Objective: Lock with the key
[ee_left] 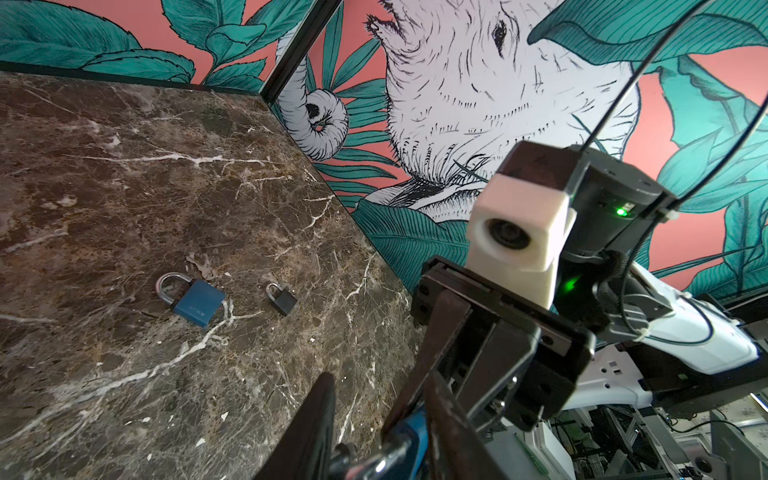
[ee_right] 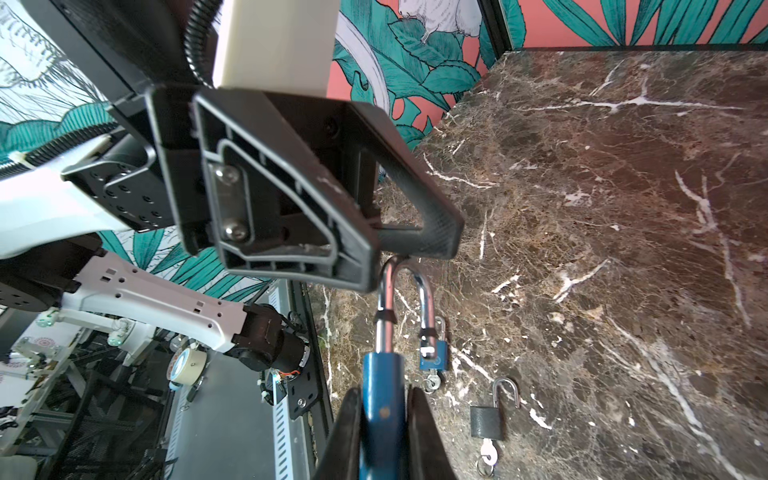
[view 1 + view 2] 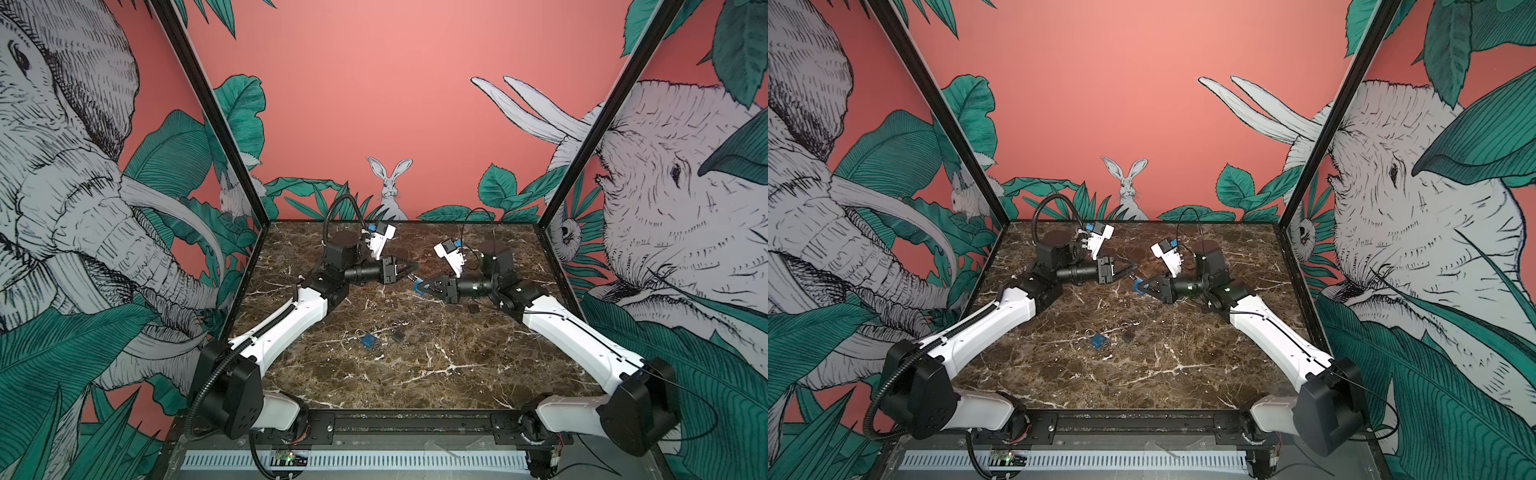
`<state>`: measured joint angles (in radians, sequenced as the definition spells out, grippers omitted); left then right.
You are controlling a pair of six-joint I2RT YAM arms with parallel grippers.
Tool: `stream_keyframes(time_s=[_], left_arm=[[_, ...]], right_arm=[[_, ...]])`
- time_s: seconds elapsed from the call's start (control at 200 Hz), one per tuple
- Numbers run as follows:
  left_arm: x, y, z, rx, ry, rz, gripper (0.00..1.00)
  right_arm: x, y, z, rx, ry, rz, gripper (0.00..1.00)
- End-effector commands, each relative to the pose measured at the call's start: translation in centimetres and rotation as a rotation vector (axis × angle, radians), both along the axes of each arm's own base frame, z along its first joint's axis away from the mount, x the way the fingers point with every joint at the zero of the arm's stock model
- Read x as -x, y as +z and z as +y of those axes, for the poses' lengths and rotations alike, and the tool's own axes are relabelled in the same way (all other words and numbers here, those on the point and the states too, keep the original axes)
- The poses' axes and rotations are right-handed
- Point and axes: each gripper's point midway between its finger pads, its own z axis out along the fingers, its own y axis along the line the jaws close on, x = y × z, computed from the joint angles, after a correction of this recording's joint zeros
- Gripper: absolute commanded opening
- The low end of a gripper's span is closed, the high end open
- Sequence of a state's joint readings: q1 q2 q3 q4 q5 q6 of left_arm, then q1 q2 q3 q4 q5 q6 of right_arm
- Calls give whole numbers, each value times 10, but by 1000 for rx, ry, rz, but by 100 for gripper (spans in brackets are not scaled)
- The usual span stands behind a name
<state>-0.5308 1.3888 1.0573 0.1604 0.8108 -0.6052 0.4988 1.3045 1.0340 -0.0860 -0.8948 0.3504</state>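
My right tool [image 3: 420,286] clamped on blue padlock [image 2: 381,374] body, shackle [image 2: 424,299] open. My left tool [image 3: 414,270] straddles shackle top; can't tell if gripping. On worktop [image 2: 623,208]: black padlock [image 2: 485,422].

Nothing is coming through clearly enough to read. A faint pale marking is showing on the loose blue padlock [image 1: 198,302] lying on the surface, well apart from the left pincer [image 3: 412,269], too blurred to make out. The held blue padlock [image 2: 380,374] in the right pincer [image 2: 384,390] is showing only a plain edge.
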Motion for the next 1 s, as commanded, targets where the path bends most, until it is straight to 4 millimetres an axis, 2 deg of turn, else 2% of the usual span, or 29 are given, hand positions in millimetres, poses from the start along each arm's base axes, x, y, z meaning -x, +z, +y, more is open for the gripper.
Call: stream_keyframes(time_s=[0.0,0.37,0.695,0.865,0.995], left_arm=[[12,3,4,-5,-24,-24,35],[8,8,22,13,12,-30,28],[10,5,20,18,-5,-16,25],[12,7,19,27,-24,-15,30],[13,7,19,28,-31,-13,29]], right_arm=[[-2,36,4,-92,32,-88,0],[-3,40,4,-118,37,-78,0],[-3,47,6,-154,53,-70,0],[-4,47,7,-160,54,-67,0],[-6,49,7,-167,52,-67,0]])
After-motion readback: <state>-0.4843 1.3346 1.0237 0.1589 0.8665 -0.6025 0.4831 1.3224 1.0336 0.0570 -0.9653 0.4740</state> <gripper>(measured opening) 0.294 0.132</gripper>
